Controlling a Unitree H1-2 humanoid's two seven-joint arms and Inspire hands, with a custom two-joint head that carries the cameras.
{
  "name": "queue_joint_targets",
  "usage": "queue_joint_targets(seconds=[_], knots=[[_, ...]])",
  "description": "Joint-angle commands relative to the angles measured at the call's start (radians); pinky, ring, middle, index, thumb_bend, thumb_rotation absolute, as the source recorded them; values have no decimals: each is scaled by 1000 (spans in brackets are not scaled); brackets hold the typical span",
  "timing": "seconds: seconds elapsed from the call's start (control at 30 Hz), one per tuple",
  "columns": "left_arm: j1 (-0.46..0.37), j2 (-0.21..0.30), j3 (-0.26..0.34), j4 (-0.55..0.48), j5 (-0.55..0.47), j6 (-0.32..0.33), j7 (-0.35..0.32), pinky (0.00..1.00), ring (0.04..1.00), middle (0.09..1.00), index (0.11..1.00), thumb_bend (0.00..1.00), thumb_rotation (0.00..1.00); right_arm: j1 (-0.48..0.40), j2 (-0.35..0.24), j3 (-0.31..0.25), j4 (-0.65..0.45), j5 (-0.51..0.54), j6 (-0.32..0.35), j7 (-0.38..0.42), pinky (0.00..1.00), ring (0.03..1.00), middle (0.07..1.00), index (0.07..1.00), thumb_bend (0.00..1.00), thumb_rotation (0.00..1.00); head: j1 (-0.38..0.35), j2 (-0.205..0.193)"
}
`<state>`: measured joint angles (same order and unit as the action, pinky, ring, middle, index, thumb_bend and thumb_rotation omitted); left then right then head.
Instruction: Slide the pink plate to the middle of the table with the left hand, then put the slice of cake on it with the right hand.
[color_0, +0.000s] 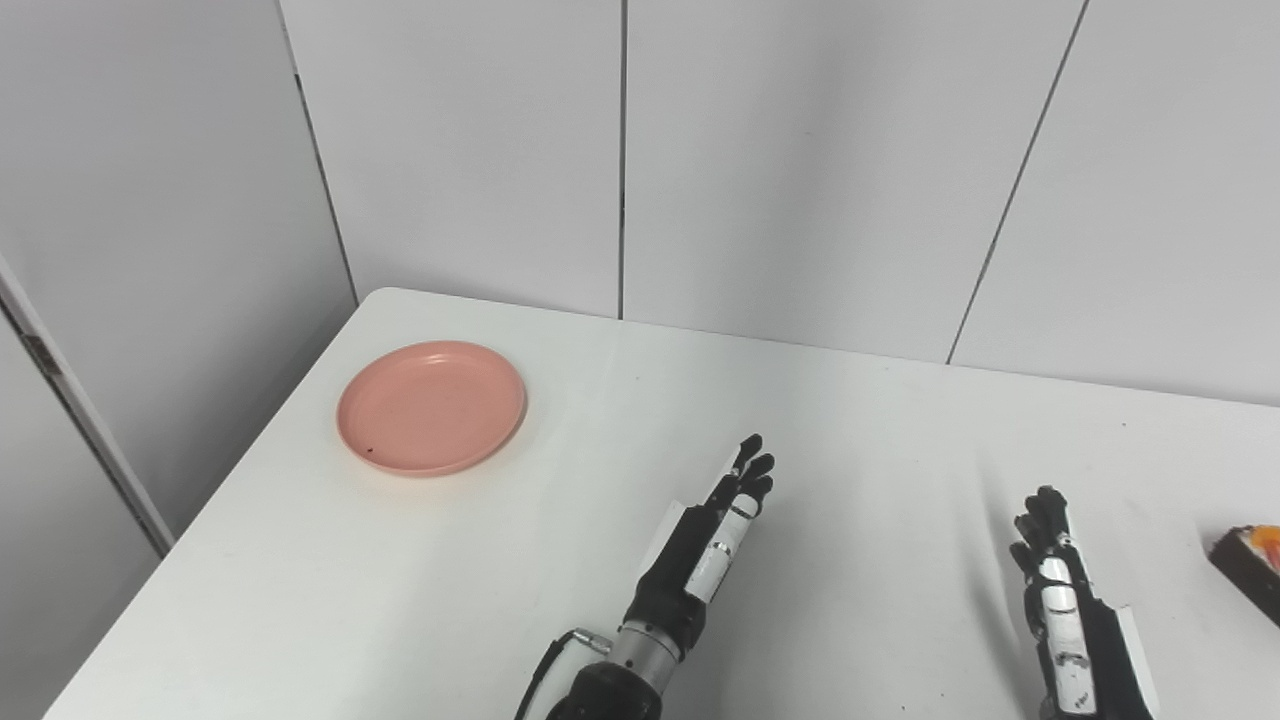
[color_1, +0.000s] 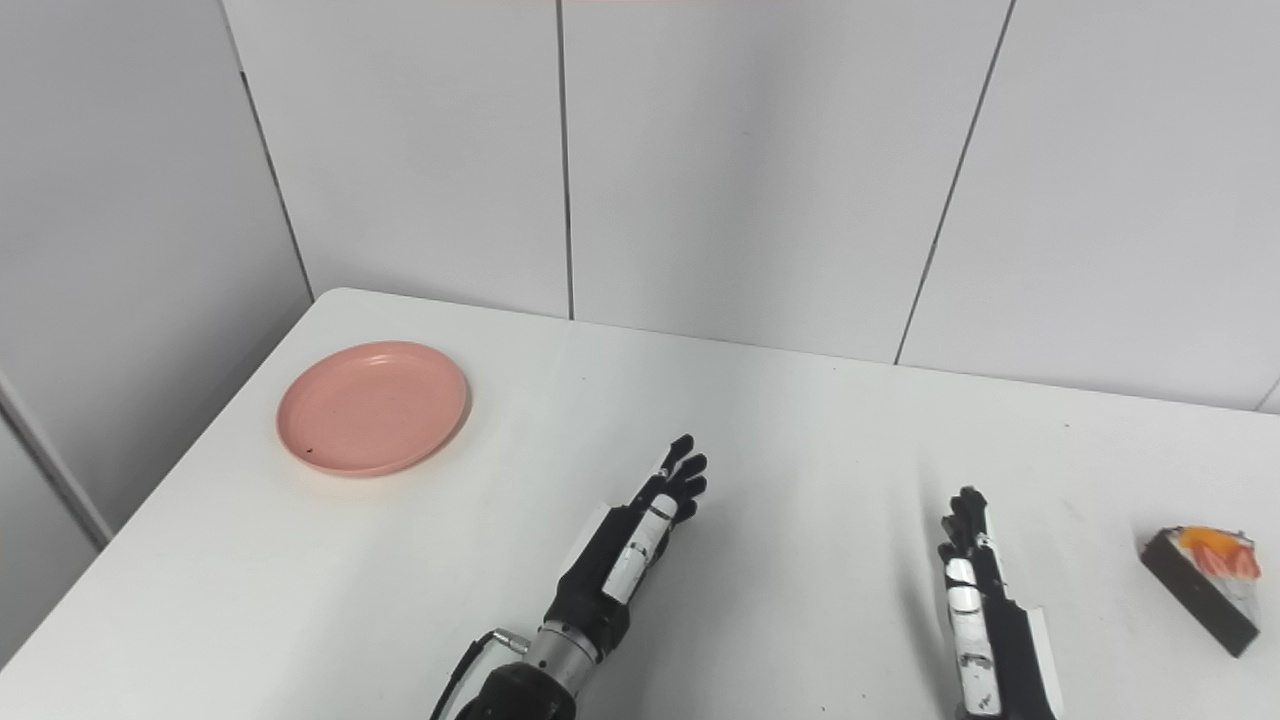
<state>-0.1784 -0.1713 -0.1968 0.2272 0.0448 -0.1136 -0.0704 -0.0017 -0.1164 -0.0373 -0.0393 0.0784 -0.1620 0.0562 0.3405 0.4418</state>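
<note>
A round pink plate (color_0: 431, 407) lies empty near the table's left edge, toward the back. My left hand (color_0: 712, 545) hovers over the middle of the table, open, fingers stretched toward the far side, well right of the plate. At the right, a dark slice of cake (color_1: 1203, 585) with orange and red fruit on top rests on the table. My right hand (color_1: 975, 595) is open with fingers straight, a short way left of the cake and apart from it.
The white table (color_0: 860, 430) has a rounded back-left corner and a left edge that drops off beside the plate. Grey wall panels (color_0: 800, 150) stand close behind the far edge.
</note>
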Motion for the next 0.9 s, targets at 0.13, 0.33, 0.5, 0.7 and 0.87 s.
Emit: queue_joint_targets(seconds=[0.13, 0.33, 0.5, 0.7, 0.87], knots=[[90, 8, -1, 40, 1, -9, 5, 970, 960, 969, 974, 394, 1000, 36, -2, -2, 23, -14, -22, 2, 1000, 1000, 1000, 1000, 146, 1000, -12, 31], [130, 10, 4, -60, -50, 45, -23, 985, 966, 974, 976, 378, 1000, 45, 5, 2, 23, -29, -39, -3, 1000, 1000, 1000, 1000, 190, 1000, -31, 39], [155, 4, 4, -159, -87, 122, -32, 998, 969, 980, 980, 392, 1000, 37, 6, -1, 54, -24, -68, 0, 1000, 1000, 1000, 1000, 245, 1000, -41, 41], [160, 12, 5, -245, -122, 152, -57, 1000, 969, 983, 989, 429, 1000, 22, -1, -3, 102, -27, -96, 2, 1000, 1000, 1000, 1000, 295, 1000, -57, 33], [155, 15, 18, -330, -158, 220, -59, 995, 968, 969, 975, 446, 1000, 12, -5, -3, 135, -27, -122, 2, 1000, 1000, 1000, 1000, 328, 1000, -55, 30]])
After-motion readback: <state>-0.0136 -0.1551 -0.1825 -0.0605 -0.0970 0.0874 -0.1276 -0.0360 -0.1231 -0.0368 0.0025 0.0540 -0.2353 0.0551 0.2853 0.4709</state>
